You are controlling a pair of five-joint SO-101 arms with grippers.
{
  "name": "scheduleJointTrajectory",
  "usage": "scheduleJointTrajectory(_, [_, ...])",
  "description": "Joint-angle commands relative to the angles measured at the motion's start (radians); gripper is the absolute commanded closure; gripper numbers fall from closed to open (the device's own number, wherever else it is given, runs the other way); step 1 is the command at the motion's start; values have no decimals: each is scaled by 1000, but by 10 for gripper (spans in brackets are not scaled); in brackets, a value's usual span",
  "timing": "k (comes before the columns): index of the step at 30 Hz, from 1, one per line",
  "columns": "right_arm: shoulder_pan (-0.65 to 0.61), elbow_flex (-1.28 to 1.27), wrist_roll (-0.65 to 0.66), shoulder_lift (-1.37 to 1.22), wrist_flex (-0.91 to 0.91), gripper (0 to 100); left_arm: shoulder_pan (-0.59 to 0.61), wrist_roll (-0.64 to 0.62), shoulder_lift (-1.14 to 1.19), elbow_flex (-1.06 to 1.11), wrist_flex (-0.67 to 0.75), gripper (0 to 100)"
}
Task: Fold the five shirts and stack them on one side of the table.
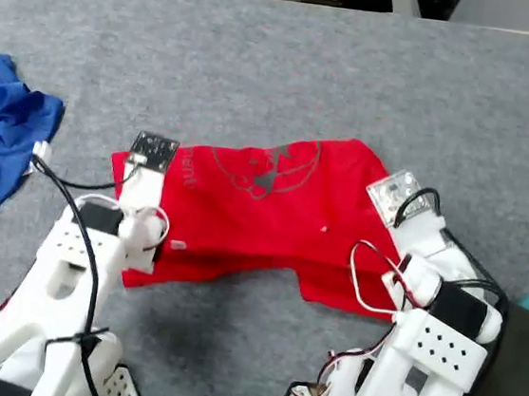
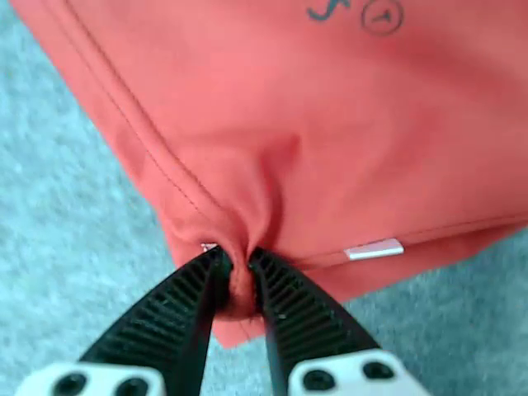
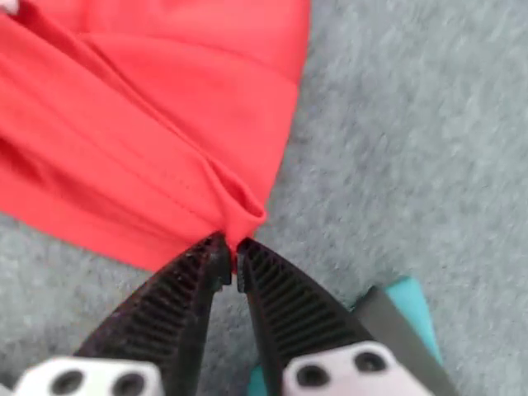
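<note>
Hands both clamped on red shirt [image 1: 263,207]. Left hand [image 2: 235,266] pinches bunched hem corner, right hand [image 3: 229,254] pinches opposite near corner. Paired grip probably meant to lift near edge for fold. Red shirt spread mid-table [image 1: 355,75], body stretching away from hands. Blue shirt [image 1: 3,140] crumpled, well apart.

The grey table [image 1: 356,65] carries a red shirt [image 1: 243,215], blue shirt [image 1: 3,140] and dark cloth [image 1: 521,380].
</note>
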State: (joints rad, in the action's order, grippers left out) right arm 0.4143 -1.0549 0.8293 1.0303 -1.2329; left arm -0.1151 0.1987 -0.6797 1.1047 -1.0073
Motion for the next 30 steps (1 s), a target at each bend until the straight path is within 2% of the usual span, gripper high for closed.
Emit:
scheduleJointTrajectory(1, [21,-22,23,22,14,995,-6,5,-51,41,-20,981])
scheduleJointTrajectory(14, [19,-67,107,22,14,981,-15,9,-77,64,-28,978])
scheduleJointTrajectory(17, [25,-61,91,22,12,885,-31,35,-77,43,-114,893])
scheduleJointTrajectory(19, [25,-58,95,22,12,826,-32,41,-77,25,-137,812])
scheduleJointTrajectory(21, [22,-39,95,22,6,786,-28,46,-77,5,-158,772])
scheduleJointTrajectory(27, [25,133,91,22,-83,765,-29,68,-77,-193,-353,802])
scheduleJointTrajectory(30, [19,206,89,15,-104,823,-29,140,-77,-307,-437,840])
